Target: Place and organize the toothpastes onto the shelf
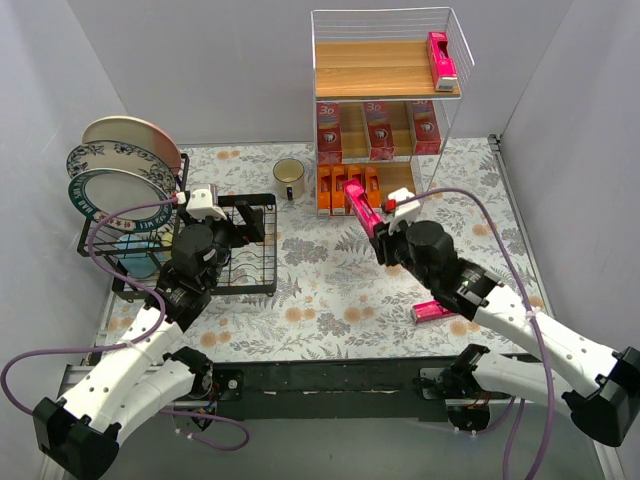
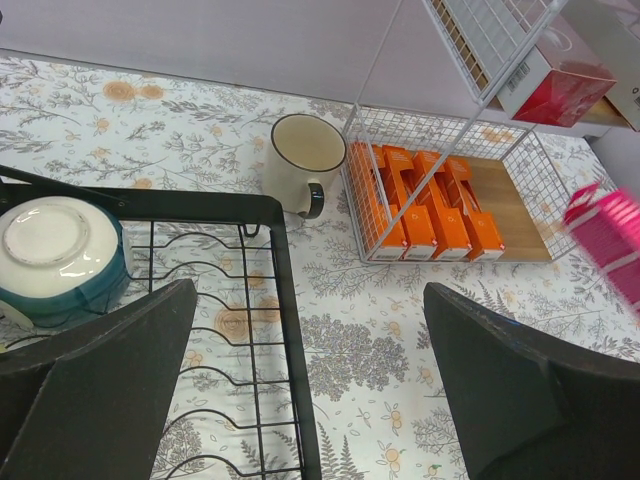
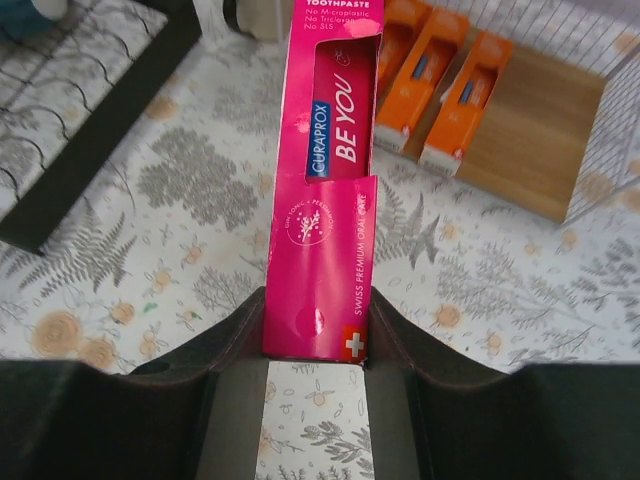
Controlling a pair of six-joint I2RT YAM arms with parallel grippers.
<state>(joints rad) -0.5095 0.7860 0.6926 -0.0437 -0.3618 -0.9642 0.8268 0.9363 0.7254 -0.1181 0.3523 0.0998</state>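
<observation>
Mid-carry here, so this is the place step for one pink carton (image 3: 335, 150). My right tool (image 3: 318, 325) is clamped on its near end, a finger pressed against each long side, and the rest of it sticks straight out ahead of me toward the shelf (image 1: 370, 65). From above, the carton's far end sits just in front of the shelf's bottom tier, close to the orange cartons (image 1: 345, 188) lined up there. I can't tell for sure whether it's touching them, but it looks apart. The red cartons (image 1: 378, 128) fill the middle tier, and a second pink carton (image 1: 440, 58) lies at the right edge of the top tier with bare board beside it. So I reckon mine belongs up there to keep the colours together. That means lifting well above where I am, clearing the wire rail on the top tier, turning the carton to run the same way as its twin and setting it down right beside it. A third pink carton (image 1: 433, 311) lies on the worktop well in front of the shelf, so I'm not done after this one. My left tool (image 2: 310, 400) is spread wide with nothing in it, well off to the shelf's left.
</observation>
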